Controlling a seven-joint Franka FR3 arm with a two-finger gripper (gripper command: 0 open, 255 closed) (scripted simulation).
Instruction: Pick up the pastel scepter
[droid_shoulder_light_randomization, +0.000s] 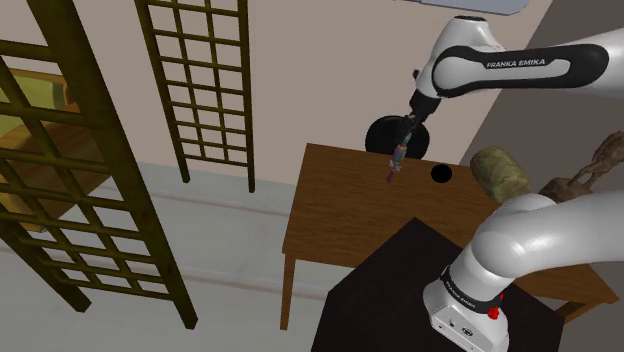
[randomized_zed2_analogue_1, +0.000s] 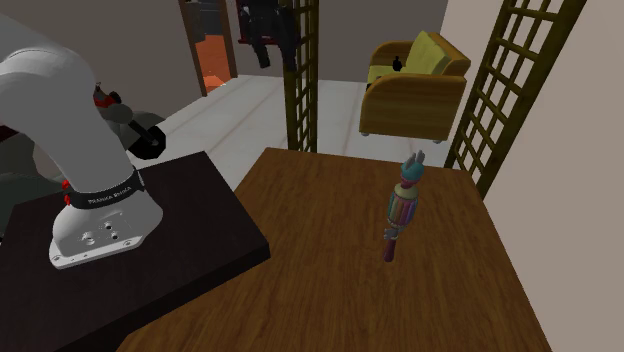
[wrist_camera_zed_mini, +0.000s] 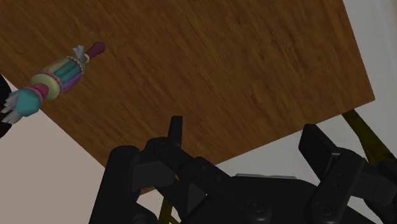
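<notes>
The pastel scepter (randomized_zed2_analogue_1: 402, 208) lies on the brown wooden table (randomized_zed2_analogue_1: 330, 250), its teal crowned end pointing away from the second exterior camera and its dark handle toward it. In the shoulder view the scepter (droid_shoulder_light_randomization: 395, 166) shows near the table's far edge, just under my gripper (droid_shoulder_light_randomization: 405, 135), which hangs above the tabletop. In the wrist view the gripper (wrist_camera_zed_mini: 247, 137) is open with nothing between its fingers. The scepter (wrist_camera_zed_mini: 54, 77) lies well off to one side of them, and the table surface is far below.
A small black ball (droid_shoulder_light_randomization: 440, 173) sits on the table beside the scepter. An olive roll (droid_shoulder_light_randomization: 500, 170) and a brown carved figure (droid_shoulder_light_randomization: 590, 172) stand at the wall end. Wooden lattice screens (droid_shoulder_light_randomization: 205, 90) rise beyond the table. The black stand (randomized_zed2_analogue_1: 150, 260) adjoins it, and a yellow armchair (randomized_zed2_analogue_1: 415, 85) stands farther off.
</notes>
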